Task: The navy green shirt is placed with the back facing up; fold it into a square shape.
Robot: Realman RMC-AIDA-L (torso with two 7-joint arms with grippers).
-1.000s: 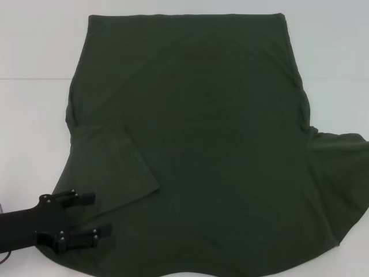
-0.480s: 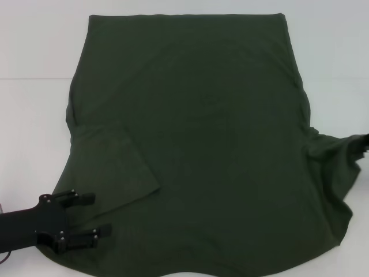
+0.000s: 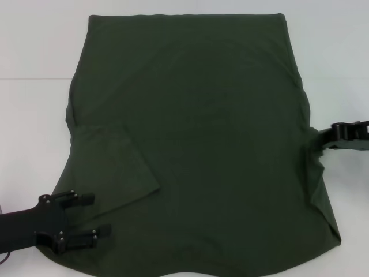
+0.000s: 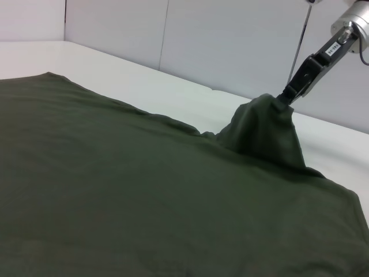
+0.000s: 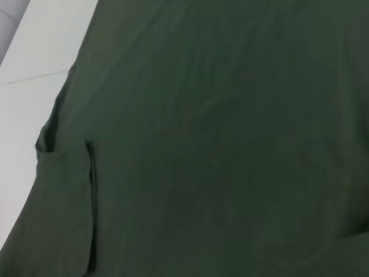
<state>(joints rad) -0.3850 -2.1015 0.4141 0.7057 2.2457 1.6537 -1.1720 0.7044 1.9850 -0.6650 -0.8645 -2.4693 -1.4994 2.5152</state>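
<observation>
The navy green shirt [image 3: 202,133] lies spread back-up over the white table [image 3: 34,115], filling most of the head view. Its left sleeve [image 3: 115,167] is folded inward onto the body. My right gripper [image 3: 330,137] is at the shirt's right edge, shut on the right sleeve. In the left wrist view that sleeve [image 4: 262,130] rises in a peak of cloth up to the right gripper [image 4: 293,89]. My left gripper [image 3: 99,214] rests open at the near left corner, over the shirt's edge, with nothing between its fingers. The right wrist view shows shirt fabric [image 5: 219,138] and the folded sleeve's edge.
Bare white table [image 3: 334,63] shows along the left, right and far sides of the shirt. A pale wall [image 4: 230,40] stands behind the table in the left wrist view.
The right sleeve, flat and spread out to the right before, is now gathered and lifted toward the shirt's body as the right gripper comes into view. The left arm has not moved.
</observation>
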